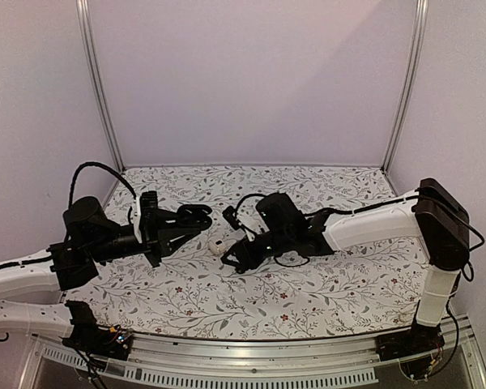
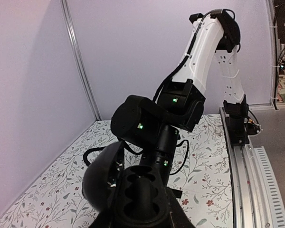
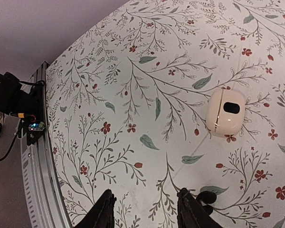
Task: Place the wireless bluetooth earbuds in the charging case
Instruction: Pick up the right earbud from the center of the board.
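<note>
- Earbud [image 3: 207, 196], a black rounded speck, lies at 3 o'clock of the right gripper [image 3: 146, 191], just outside one finger; it is too small to tell its axis.
- Jaws there stand partly apart, holding nothing.
- Left gripper [image 1: 176, 224] clamps the open charging case [image 2: 138, 190], wells up, its long axis running 9-to-3 in the top view.

Top camera overlooks the desk [image 1: 308, 284] from behind me; left wrist eyes my right arm [image 2: 199, 52]; right wrist looks closely down on it
</note>
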Motion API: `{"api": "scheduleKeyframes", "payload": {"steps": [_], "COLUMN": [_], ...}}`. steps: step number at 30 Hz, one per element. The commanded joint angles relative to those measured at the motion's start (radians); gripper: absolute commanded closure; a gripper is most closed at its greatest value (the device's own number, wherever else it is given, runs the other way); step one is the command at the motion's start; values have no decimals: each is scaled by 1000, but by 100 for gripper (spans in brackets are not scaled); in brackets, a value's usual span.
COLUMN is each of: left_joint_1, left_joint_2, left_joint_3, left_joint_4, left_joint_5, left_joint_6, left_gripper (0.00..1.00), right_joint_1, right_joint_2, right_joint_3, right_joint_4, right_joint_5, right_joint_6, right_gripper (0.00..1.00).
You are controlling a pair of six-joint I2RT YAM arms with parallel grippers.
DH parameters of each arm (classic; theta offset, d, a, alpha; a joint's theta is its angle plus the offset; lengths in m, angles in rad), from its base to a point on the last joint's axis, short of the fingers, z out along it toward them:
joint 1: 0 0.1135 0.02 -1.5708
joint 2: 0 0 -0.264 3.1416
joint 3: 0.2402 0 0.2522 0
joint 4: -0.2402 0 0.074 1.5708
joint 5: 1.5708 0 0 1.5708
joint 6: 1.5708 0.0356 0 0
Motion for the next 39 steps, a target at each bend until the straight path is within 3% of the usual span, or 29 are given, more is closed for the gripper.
{"api": "scheduleKeyframes", "payload": {"steps": [1,11,32,39], "left_joint_1": [18,19,19,20], "left_joint_2": [-24,-28,-32,-28], "left_joint_3": [1,-3,-7,-8], "left_joint_4": [-6,-12,-11,-10], "left_joint_5": [-19,-16,-21,-22], "left_joint_6": [6,7,7,7], "left_gripper": [100,100,100,100], "right_joint_1": [14,14,-18,-27], "right_joint_2": [66,159,188,182], "right_joint_3": [75,147,148,145], "right_joint_4": [-163,-251,-252,-262], "right_joint_5": [28,66,123,161], "right_joint_6": [-119,-108,-99,-97], "right_gripper": [57,57,61,67]}}
